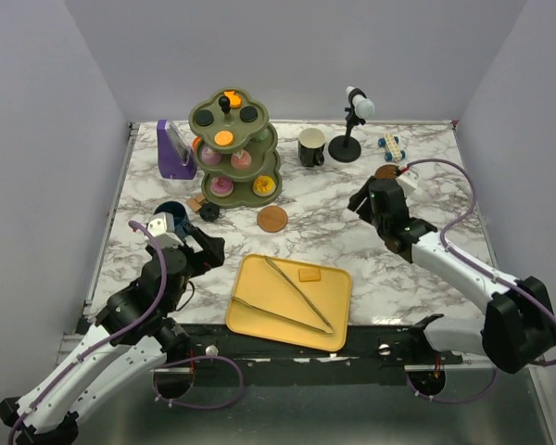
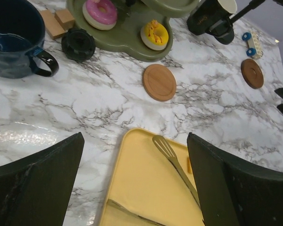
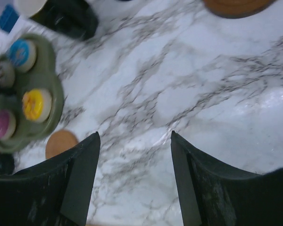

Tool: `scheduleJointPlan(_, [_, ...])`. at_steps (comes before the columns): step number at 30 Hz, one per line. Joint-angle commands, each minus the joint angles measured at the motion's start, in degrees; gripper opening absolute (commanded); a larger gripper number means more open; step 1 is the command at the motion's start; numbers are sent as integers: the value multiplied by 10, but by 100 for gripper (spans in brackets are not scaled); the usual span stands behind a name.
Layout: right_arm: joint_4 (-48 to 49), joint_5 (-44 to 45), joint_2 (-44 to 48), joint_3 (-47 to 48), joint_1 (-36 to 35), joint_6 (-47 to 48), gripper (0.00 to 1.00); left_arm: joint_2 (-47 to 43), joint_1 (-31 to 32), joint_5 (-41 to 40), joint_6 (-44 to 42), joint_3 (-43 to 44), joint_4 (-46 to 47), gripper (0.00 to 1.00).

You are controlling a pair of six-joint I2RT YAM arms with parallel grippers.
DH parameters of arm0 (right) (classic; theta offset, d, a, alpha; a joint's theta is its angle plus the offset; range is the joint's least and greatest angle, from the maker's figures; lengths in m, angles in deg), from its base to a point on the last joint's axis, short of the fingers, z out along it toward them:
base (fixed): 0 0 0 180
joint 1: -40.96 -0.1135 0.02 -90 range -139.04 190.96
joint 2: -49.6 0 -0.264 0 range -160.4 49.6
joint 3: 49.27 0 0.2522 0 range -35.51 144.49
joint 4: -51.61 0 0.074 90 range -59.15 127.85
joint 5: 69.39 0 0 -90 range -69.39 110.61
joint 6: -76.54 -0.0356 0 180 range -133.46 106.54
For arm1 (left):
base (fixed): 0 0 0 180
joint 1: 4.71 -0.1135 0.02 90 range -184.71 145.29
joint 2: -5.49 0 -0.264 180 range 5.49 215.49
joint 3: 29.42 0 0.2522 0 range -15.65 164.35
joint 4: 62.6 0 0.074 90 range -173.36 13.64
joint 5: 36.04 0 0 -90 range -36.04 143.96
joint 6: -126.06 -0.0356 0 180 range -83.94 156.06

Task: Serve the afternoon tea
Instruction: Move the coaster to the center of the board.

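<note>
While both grippers are hanging over the marble table (image 1: pixel 371 269), the stock is lying as follows:
- Left gripper (image 2: pixel 134 141): its fingers are standing spread wide and gripping nothing. The yellow tray (image 2: pixel 141 183) with metal tongs (image 2: pixel 173 162) is lying between and just beneath them.
- Round brown coaster (image 2: pixel 159 82): is lying bare, ahead of the left fingers.
- Olive-green three-tier stand (image 2: pixel 126 41): is standing beyond that coaster, carrying a pink doughnut (image 2: pixel 100 12) and a yellow doughnut (image 2: pixel 154 34) on its bottom tier.
- Dark-blue mug (image 2: pixel 12 42): is sitting on the marble, ahead and left of the left finger.
- Black cream-lined mug (image 2: pixel 212 19): is standing far ahead, on the right finger's side.
- Right gripper (image 3: pixel 134 134): its fingers are standing apart, with bare marble showing between them.
- Second coaster (image 3: pixel 236 4): is lying ahead of the right gripper's fingers, partly cropped.
</note>
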Motion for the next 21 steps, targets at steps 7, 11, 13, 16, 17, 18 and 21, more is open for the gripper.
scheduleJointPlan(7, [102, -5, -235, 122, 138, 5, 69, -44, -5, 119, 30, -86, 63, 98])
scheduleJointPlan(11, [90, -7, -332, 206, 172, 29, 69, -65, -6, 120, 31, -90, 43, 99])
scheduleJointPlan(13, [89, -12, -363, 227, 186, 35, 69, -82, -6, 116, 32, -93, 34, 99])
scheduleJointPlan(16, [89, -25, -398, 253, 205, 43, 69, -105, -6, 106, 35, -107, 26, 99])
scheduleJointPlan(17, [84, -26, -412, 265, 211, 45, 69, -112, -6, 104, 36, -111, 26, 99])
scheduleJointPlan(18, [77, -28, -422, 275, 215, 43, 69, -116, -7, 104, 37, -114, 27, 98])
scheduleJointPlan(21, [68, -41, -445, 296, 237, 37, 71, -117, -6, 103, 41, -115, 22, 99])
